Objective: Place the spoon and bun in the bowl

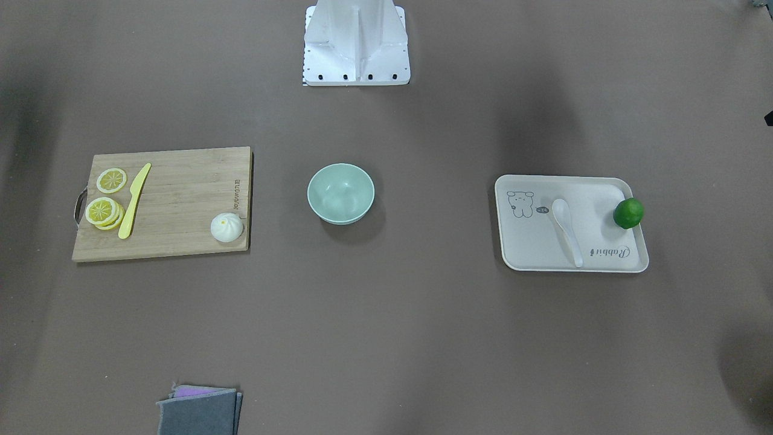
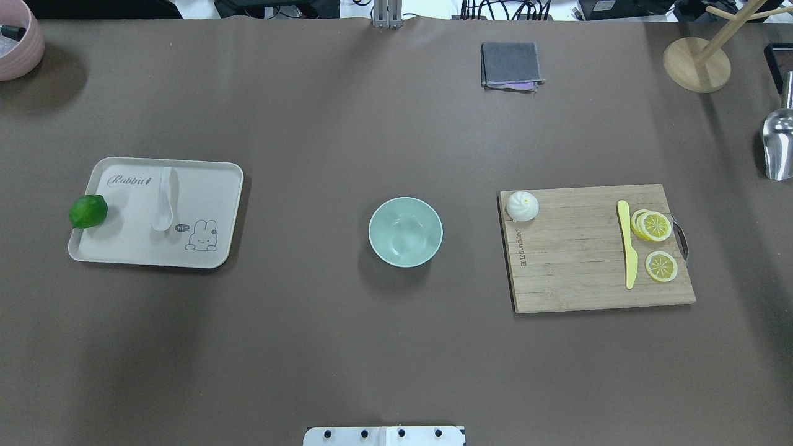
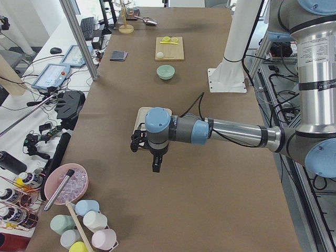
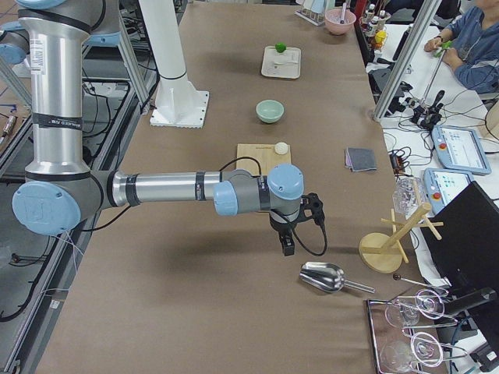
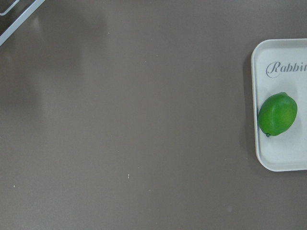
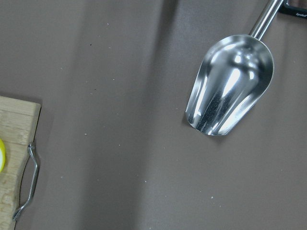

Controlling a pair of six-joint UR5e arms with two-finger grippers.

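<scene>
The white spoon (image 1: pixel 566 226) lies on a beige tray (image 1: pixel 531 251); it also shows in the overhead view (image 2: pixel 165 201). The white pleated bun (image 1: pixel 226 228) sits on a corner of a wooden cutting board (image 1: pixel 175 211), also seen from overhead (image 2: pixel 521 205). The empty mint-green bowl (image 1: pixel 340 193) stands mid-table between them (image 2: pixel 405 231). My left gripper (image 3: pixel 156 165) hangs over bare table beyond the tray's lime end. My right gripper (image 4: pixel 288 245) hangs beyond the board, near a metal scoop. Both show only in the side views, so I cannot tell whether they are open or shut.
A green lime (image 2: pixel 88 211) rests on the tray's edge (image 5: pixel 277 114). A yellow knife (image 2: pixel 627 244) and lemon slices (image 2: pixel 657 226) lie on the board. A metal scoop (image 6: pixel 230 93), a wooden stand (image 2: pixel 697 62), a folded grey cloth (image 2: pixel 510 65) and a pink bowl (image 2: pixel 15 40) sit at the table's edges.
</scene>
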